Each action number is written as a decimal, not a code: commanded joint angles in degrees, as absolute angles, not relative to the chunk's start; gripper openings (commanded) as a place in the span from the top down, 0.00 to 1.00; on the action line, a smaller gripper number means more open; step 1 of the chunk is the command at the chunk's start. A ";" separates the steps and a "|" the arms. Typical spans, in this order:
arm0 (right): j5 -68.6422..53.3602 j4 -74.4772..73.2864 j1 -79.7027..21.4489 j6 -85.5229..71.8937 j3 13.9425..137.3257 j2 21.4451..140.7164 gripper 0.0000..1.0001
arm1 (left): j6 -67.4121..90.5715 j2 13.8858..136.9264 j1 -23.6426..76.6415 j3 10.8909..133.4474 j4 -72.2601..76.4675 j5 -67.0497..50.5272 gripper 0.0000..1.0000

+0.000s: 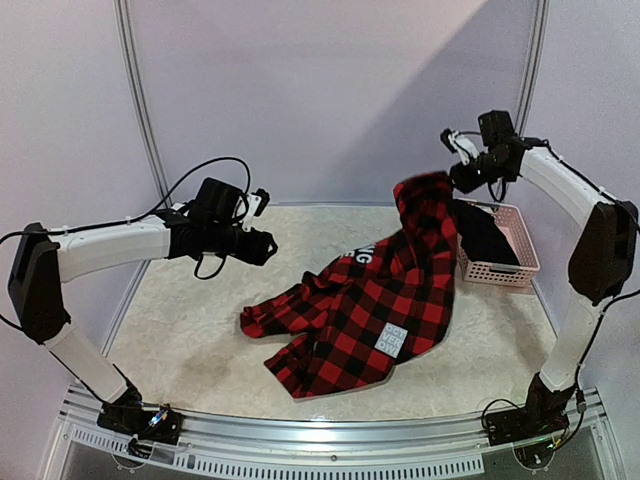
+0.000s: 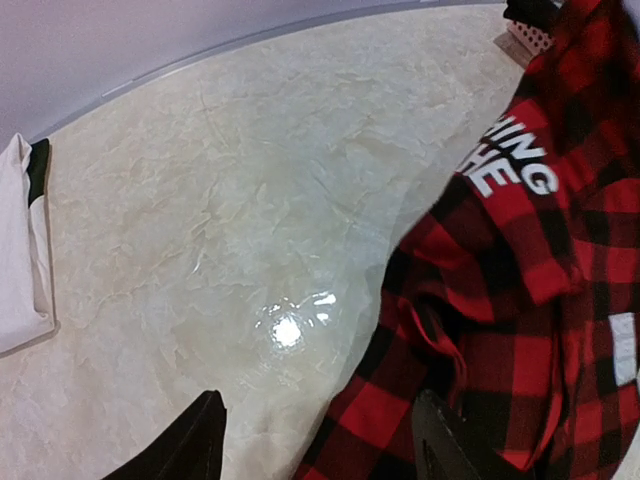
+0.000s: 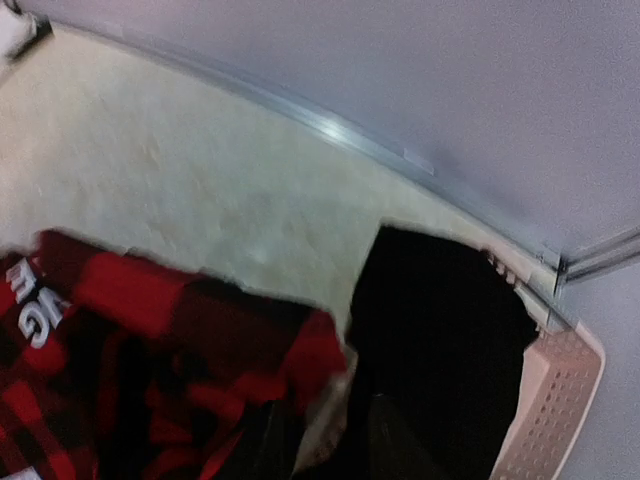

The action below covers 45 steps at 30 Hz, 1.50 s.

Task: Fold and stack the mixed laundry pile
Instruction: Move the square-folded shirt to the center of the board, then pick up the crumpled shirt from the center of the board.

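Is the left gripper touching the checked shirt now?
Apart. In the top view the left gripper hovers over bare table, and a strip of table shows plainly between it and the shirt.

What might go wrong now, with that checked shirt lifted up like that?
The shirt hangs by one edge from the right gripper; a loose grip could drop it in a heap. It also falls right beside the pink basket, so pulling might snag or tip that.
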State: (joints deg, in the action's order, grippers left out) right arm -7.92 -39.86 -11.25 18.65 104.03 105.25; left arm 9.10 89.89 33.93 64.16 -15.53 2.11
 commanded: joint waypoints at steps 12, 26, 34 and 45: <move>-14.33 -43.99 -18.54 38.98 69.47 84.65 0.50 | -4.15 95.60 43.51 75.68 -38.32 5.70 0.38; -2.88 -34.78 -24.20 54.11 63.44 94.10 0.44 | 2.70 91.39 46.23 65.35 -40.59 7.15 0.33; 4.63 -31.47 -27.35 68.17 63.62 94.85 0.43 | 0.02 94.18 45.35 62.85 -36.51 4.62 0.33; 10.63 -20.69 -28.54 74.48 60.75 101.28 0.48 | 0.78 97.14 42.36 63.29 -34.29 2.06 0.35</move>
